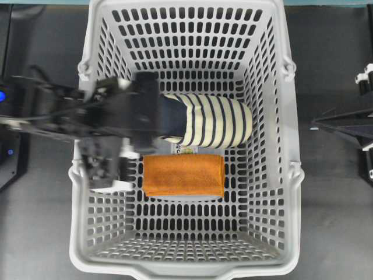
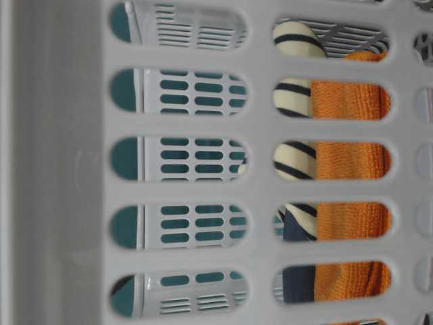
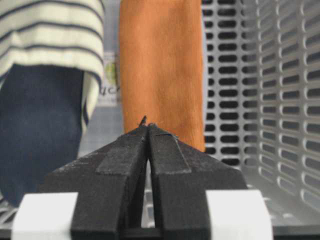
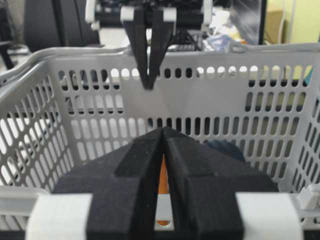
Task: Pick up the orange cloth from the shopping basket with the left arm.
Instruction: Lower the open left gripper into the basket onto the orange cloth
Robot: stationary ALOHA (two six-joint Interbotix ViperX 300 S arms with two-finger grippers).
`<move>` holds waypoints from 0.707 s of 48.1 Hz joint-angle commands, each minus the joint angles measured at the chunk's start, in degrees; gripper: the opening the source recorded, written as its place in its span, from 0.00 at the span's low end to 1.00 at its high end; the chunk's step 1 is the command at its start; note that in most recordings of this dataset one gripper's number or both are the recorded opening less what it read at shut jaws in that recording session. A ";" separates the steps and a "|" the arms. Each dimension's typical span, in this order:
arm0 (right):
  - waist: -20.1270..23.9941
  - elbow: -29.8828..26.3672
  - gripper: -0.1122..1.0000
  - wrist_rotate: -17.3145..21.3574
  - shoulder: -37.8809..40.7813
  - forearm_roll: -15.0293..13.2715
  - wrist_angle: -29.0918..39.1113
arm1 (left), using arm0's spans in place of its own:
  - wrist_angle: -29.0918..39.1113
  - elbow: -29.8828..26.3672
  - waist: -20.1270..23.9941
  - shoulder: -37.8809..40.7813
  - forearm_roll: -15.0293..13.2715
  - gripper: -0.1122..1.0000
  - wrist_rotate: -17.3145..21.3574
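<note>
Our left hand [image 3: 147, 127] hangs closed and empty just short of the cloth [image 1: 183, 174] — still flat in the basket [image 1: 81, 233], the pickup not yet begun.

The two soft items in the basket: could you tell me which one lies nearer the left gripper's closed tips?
The orange cloth. The left gripper points straight at its near end, while the striped slipper lies off to one side.
</note>
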 commanded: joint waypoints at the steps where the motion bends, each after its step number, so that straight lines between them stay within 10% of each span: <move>1: 0.09 -0.44 0.09 0.09 0.09 0.18 -0.26 | 1.58 -4.13 0.00 2.72 0.18 0.10 0.18; 11: 0.09 -0.35 0.09 0.00 -0.44 0.18 -0.26 | 1.76 -6.06 -0.18 6.68 0.18 0.19 0.09; 25: 0.09 -0.09 0.09 0.00 -0.70 0.18 -0.26 | 2.20 -8.53 -0.97 12.13 0.18 0.88 -0.18; 34: 0.18 0.00 0.09 0.00 -0.79 0.18 -0.26 | 2.37 -10.11 -1.49 15.82 0.18 0.91 -0.79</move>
